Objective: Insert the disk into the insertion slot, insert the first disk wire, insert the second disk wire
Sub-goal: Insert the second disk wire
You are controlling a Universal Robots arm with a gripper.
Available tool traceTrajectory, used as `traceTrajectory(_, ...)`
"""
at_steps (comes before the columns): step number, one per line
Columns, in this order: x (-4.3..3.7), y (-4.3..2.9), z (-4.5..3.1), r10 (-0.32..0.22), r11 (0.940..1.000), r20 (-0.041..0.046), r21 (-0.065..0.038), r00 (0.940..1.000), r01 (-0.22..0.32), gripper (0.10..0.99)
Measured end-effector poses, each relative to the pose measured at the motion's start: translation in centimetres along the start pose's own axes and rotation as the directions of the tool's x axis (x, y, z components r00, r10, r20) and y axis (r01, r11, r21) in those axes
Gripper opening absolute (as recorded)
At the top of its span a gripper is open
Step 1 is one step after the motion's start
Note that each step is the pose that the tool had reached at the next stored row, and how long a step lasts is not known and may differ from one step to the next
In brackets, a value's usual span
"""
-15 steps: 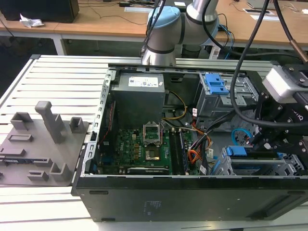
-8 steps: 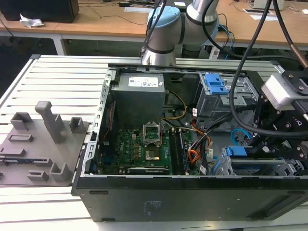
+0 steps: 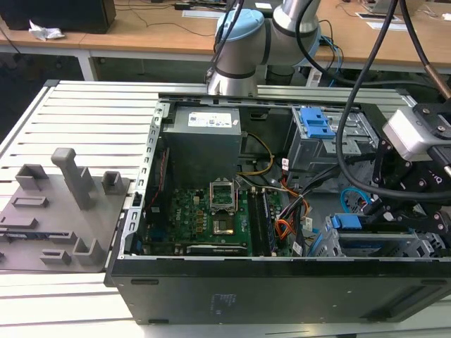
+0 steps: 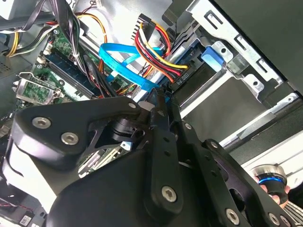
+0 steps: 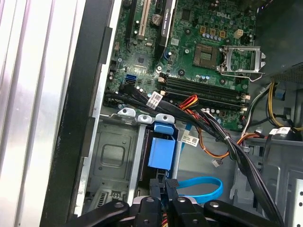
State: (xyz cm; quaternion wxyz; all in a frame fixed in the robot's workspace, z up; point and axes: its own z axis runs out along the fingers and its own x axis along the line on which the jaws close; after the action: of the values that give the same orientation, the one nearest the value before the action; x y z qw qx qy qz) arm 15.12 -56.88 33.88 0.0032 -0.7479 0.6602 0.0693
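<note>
1. The gripper (image 4: 160, 101) is pinched nearly shut on the blue cable (image 4: 124, 66) near its plug.
2. Feed it straight into the drive (image 5: 161, 151), seated at six o'clock in the case.

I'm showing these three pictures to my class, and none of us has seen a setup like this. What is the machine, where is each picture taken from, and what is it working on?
The machine is a robot arm with grey tube sections and pale blue joint caps. At its end sits a black gripper whose jaws do the grasping.

The exterior view comes from a camera off the arm. It shows an open computer case lying on a slatted metal table, with a green circuit board inside. Grey plastic fixtures rest at the exterior view's left.

The two wrist views come from cameras riding on the arm, looking past the gripper into the case.

The gripper is down in the drive corner. Its jaws are closed around the plug end of the light blue cable, which loops beside the orange-red wire bundle. The disk, in its blue caddy, sits in the metal slot.
</note>
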Motion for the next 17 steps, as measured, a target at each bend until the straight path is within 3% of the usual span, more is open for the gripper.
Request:
traceTrajectory(4, 0.0, 0.0, 0.0, 0.0, 1.0, 0.0001, 0.0, 1.0, 0.0, 0.161)
traceTrajectory(9, -0.06, 0.06, -0.63, 0.002, 1.0, 0.0004, 0.0, 1.0, -0.002, 0.161)
traceTrajectory(12, -0.06, 0.06, -0.65, 0.044, 0.999, 0.0038, 0.005, 0.999, -0.044, 0.161)
traceTrajectory(17, 0.2, 0.08, -0.54, 0.069, 0.9976, 0.0064, 0.007, 0.9976, -0.069, 0.161)
